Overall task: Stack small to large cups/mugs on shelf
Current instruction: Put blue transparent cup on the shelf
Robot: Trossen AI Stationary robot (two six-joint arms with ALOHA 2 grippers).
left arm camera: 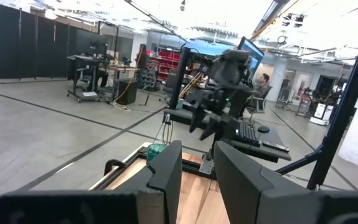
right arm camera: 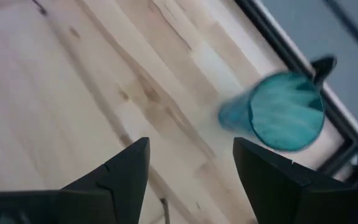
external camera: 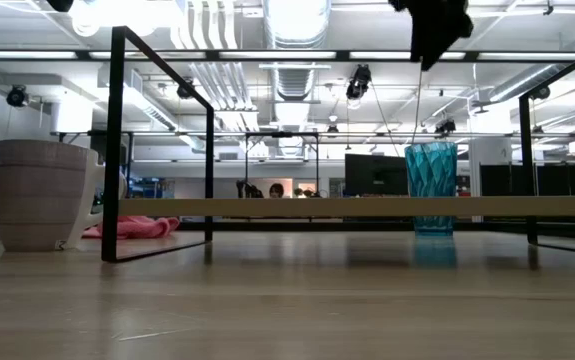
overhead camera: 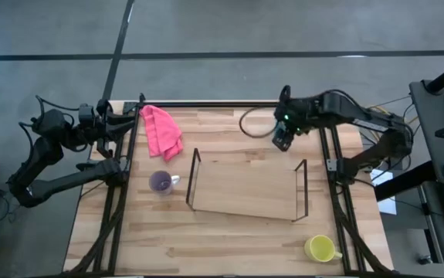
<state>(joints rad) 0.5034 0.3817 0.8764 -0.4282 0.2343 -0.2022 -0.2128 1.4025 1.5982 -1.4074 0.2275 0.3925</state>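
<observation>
The teal tumbler (right arm camera: 278, 112) stands upright on its base on the table near the far edge; it also shows in the right wrist view and the low view (external camera: 432, 188). My right gripper (overhead camera: 282, 137) hangs open above the table, beside the tumbler and clear of it. The purple mug (overhead camera: 160, 182) stands on the table left of the shelf (overhead camera: 245, 185). The yellow mug (overhead camera: 320, 248) stands at the near right corner. My left gripper (left arm camera: 197, 171) waits open and empty at the table's far left edge.
A pink cloth (overhead camera: 163, 131) lies crumpled at the far left of the table. The table's black frame bars (overhead camera: 206, 103) run along the far edge and both sides. The shelf's wire end frames (overhead camera: 193, 179) stand up at either end of its panel.
</observation>
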